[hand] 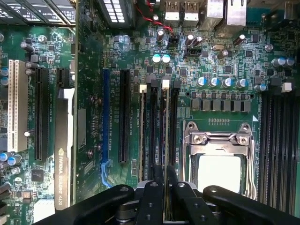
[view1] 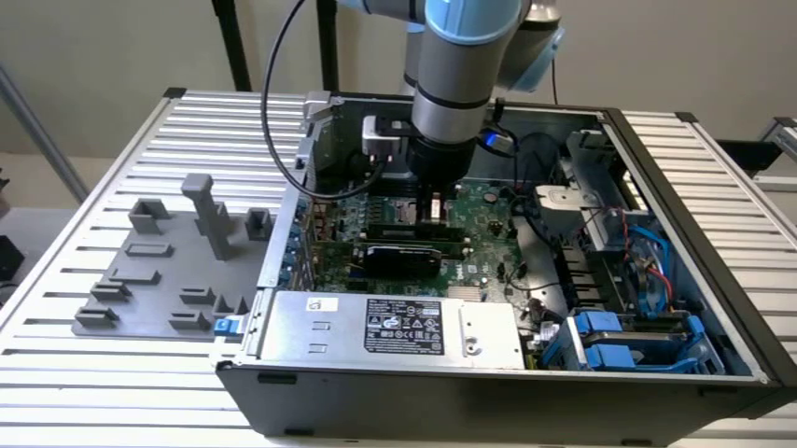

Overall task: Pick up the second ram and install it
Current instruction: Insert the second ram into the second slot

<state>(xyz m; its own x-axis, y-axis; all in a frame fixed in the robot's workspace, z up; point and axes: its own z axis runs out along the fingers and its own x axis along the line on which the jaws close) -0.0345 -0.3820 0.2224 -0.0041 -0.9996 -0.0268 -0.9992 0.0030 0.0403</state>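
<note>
Your hand (hand: 164, 180), fingers closed edge-on around the second ram (hand: 164, 122), holds it directly below itself over the black memory slots (hand: 151, 131) beside the CPU socket (hand: 218, 150); keep it square, press evenly.

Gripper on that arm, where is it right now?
In the exterior view the gripper hangs inside the open computer case above the motherboard; the wrist view puts it over the black memory slots beside the silver processor socket.
</note>
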